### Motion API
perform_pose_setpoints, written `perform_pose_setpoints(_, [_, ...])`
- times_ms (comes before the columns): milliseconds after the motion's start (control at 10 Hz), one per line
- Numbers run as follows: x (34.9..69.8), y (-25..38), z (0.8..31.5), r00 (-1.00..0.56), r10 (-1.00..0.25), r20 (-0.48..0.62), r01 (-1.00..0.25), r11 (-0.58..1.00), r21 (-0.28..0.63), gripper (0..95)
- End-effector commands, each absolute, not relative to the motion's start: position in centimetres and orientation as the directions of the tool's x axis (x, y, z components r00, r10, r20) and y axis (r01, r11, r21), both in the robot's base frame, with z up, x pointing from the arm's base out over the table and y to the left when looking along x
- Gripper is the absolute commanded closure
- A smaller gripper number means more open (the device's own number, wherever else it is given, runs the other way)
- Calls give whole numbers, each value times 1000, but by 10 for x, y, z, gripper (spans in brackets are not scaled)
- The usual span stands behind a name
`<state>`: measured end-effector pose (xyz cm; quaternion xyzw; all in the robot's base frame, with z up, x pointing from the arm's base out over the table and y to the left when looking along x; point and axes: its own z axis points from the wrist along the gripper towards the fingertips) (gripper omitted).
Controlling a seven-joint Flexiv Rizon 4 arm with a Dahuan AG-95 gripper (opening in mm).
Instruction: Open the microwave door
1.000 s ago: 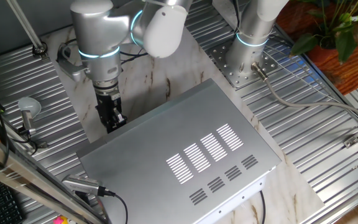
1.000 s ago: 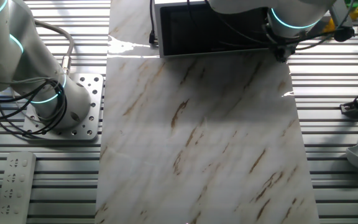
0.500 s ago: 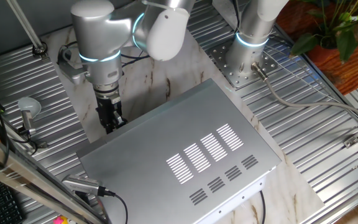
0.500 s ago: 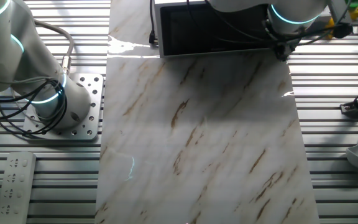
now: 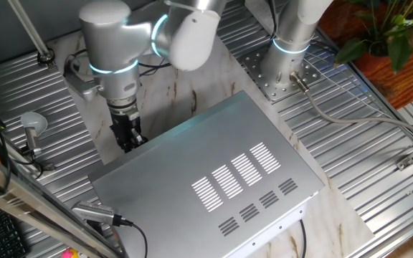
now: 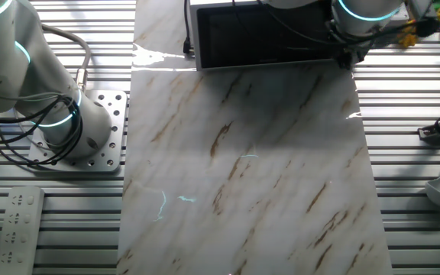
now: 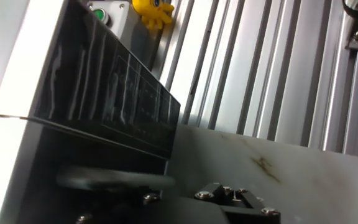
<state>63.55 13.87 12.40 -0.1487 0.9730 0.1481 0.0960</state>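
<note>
The microwave (image 5: 221, 172) is a big silver box with vent slots in its top, lying on a marble board. In the other fixed view its door (image 6: 258, 34) shows as a flat black panel at the top, flush with the box. My gripper (image 5: 127, 136) hangs at the front corner of the microwave, right at the door's edge (image 6: 347, 59). The hand view shows the dark door face (image 7: 104, 99) close up on the left, with a blurred grey bar (image 7: 114, 180) under it. My fingertips are not clearly visible, so whether they grip anything cannot be told.
A second arm's base (image 6: 67, 130) is bolted left of the marble board (image 6: 243, 176). A power strip lies near it. A ladle (image 5: 31, 125) and cables lie beside the microwave; a plant (image 5: 386, 36) stands in the far corner. A green-button box (image 7: 101, 14) sits behind the door.
The wrist has shifted slightly, a little left in one fixed view and up-right in the other. The door still looks flush with the box.
</note>
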Motion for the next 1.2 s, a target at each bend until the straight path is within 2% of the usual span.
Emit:
perform_pose_setpoints(100, [637,138,125,-939,-248,-239,-307,915,260,380])
perform_pose_setpoints(900, [636,136,124,-940,-241,-240,-302,916,265,380])
perform_pose_setpoints(1000, [636,135,123,-941,-240,-238,-300,918,261,570])
perform_pose_setpoints(1200, [635,133,122,-941,-236,-241,-299,915,270,570])
